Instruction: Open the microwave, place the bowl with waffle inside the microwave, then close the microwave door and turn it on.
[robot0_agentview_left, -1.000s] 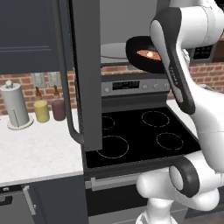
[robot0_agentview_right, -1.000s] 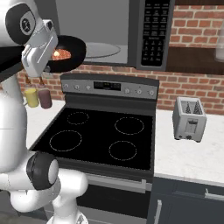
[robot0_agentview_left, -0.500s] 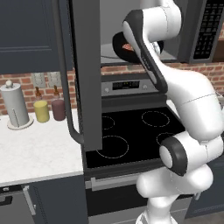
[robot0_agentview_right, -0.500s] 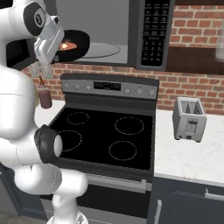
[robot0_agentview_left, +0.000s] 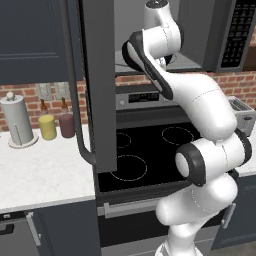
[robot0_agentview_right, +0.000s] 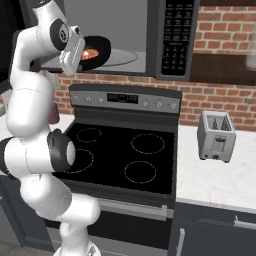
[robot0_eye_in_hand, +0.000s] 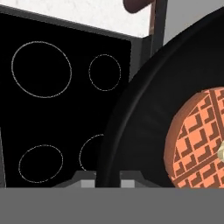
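2 base views flank stove (robot0_agentview_left: 150, 145) | hand view close, looking down

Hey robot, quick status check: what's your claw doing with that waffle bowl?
Claw shut on bowl with waffle, gripping its rim. Bowl at microwave opening, door open. Nothing blocking.

No text can be read — the microwave (robot0_agentview_right: 150, 35) keypad and stove (robot0_agentview_right: 125, 150) panel marks are perhaps lettering, too blurred.
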